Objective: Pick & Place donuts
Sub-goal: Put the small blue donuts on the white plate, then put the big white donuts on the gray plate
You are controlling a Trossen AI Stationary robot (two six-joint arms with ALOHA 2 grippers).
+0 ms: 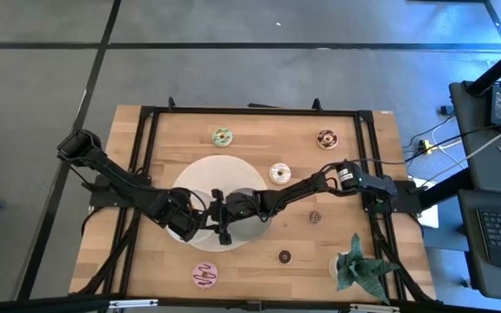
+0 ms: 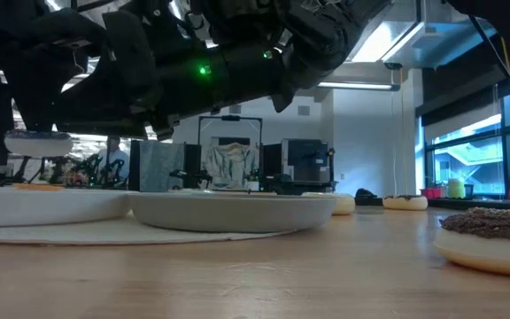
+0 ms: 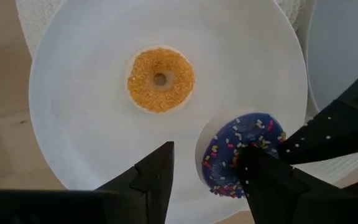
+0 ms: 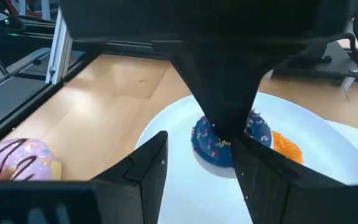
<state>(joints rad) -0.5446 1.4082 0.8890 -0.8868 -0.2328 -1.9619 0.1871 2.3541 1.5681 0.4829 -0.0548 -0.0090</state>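
Left tool [image 3: 207, 148] hangs over the white plate [image 3: 86, 124] with its fingers spread apart and gripping nothing. The purple donut [image 3: 250, 134] is up in the air above the plate, partly under one of those fingers. Right tool [image 4: 201, 138] faces the same donut from the opposite side, fingers likewise spread and empty, with the donut just ahead of the gap. The orange donut [image 3: 160, 79] lies on the same plate, beyond both tools and apart from the purple one. Judged progress: one donut placed, one still in the air at the tools, six left on the bench [image 1: 172, 139], so the task is about an eighth done. Of the six, the white donut [image 1: 280, 174] is nearest, beside the right arm. The first small dark donut [image 1: 315, 217] and the second small dark donut [image 1: 284, 256] lie farther out on the right tool's side. The pink donut [image 1: 205, 275] lies near the left tool. The green donut [image 1: 222, 136] and the brown donut [image 1: 326, 138] are well apart from both tools. Count: eight donuts, two plates (the second is the grey plate [image 3: 347, 50], no donut seen on its visible part), two tools.
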